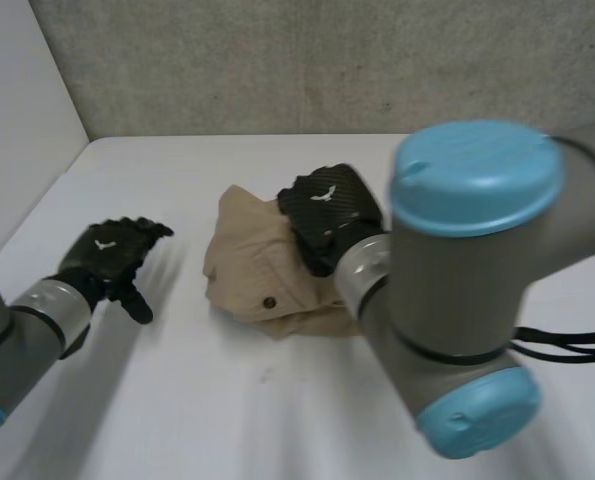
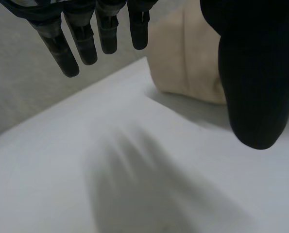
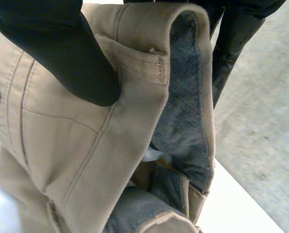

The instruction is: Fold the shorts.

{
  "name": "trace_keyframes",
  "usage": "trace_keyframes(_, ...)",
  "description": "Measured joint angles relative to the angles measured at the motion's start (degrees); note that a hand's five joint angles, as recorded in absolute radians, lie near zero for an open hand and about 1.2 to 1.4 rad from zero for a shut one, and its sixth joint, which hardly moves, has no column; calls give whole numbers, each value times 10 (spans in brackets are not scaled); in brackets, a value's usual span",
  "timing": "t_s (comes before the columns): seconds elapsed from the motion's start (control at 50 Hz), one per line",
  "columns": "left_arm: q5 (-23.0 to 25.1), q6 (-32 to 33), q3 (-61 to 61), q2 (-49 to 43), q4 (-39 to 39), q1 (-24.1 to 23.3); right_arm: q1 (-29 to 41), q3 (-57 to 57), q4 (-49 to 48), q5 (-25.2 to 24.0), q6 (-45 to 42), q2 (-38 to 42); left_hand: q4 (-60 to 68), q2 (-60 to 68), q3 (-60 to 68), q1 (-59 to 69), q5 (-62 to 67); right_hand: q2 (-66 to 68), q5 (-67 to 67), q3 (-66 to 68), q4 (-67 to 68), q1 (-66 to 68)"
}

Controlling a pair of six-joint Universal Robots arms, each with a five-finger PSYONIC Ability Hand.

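Nearest the camera, the right arm [image 1: 467, 290] reaches in from the side and bends over the table [image 1: 227, 400], so its hand meets the cloth from above. The left hand [image 1: 112, 255] is just above the bare table, well apart from the shorts [image 1: 247, 265]. Its fingers [image 2: 86, 39] are straight and spread, and it holds nothing. It is on the move, clear of the fold, yet close enough to come in and pin or smooth the cloth.

Further in, the shorts lie in a loose beige heap near the middle of the table, already partly doubled over, with a dark button [image 1: 269, 301] on the near side. The right hand [image 1: 327, 215] is on their far right part and grips the waistband [image 3: 139, 29]. Its thumb [image 3: 57, 53] presses on the outer face and its fingers [image 3: 231, 43] curl behind, so the band is pinched between them with the grey lining turned outward. Taking the stiff band rather than the thin leg cloth probably gives a firmer hold, so a whole layer can be carried over without slipping. Judging by the bunched, uneven layers, the fold is only part done.

Beyond the shorts the table runs to a grey wall [image 1: 277, 60].
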Motion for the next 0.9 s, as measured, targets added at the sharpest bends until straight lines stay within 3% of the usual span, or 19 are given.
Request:
trace_keyframes(0.16, 11, -5, 59, -115, 24, -69, -56, 85, -10, -36, 2, -68, 0, 0, 0, 0, 0, 0, 0, 0, 0, 0)
trace_keyframes(0.34, -5, -26, 112, -165, 30, -155, -82, 126, -18, -41, 5, -101, 2, 1, 1, 2, 2, 0, 0, 0, 0, 5)
trace_keyframes(0.42, -56, -40, 139, -183, 37, -192, -94, 150, -28, -42, 5, -128, 2, 1, 1, 2, 2, 0, 0, 0, 3, 5)
trace_keyframes(0.44, -88, -43, 151, -191, 43, -203, -97, 158, -30, -42, 5, -140, 2, 1, 1, 2, 2, 0, 0, 0, 3, 5)
trace_keyframes(0.52, -148, -44, 178, -203, 52, -218, -105, 173, -32, -45, 5, -171, 6, 6, 3, 5, 6, 0, 0, 0, 3, 5)
trace_keyframes(0.62, -184, -44, 210, -214, 58, -228, -120, 190, -32, -59, 4, -212, 14, 12, 7, 11, 15, 0, 0, 0, 3, 5)
trace_keyframes(0.9, -181, -46, 258, -230, 60, -260, -149, 231, -27, -90, 0, -272, 36, 32, 27, 32, 36, 0, 0, 0, 3, 5)
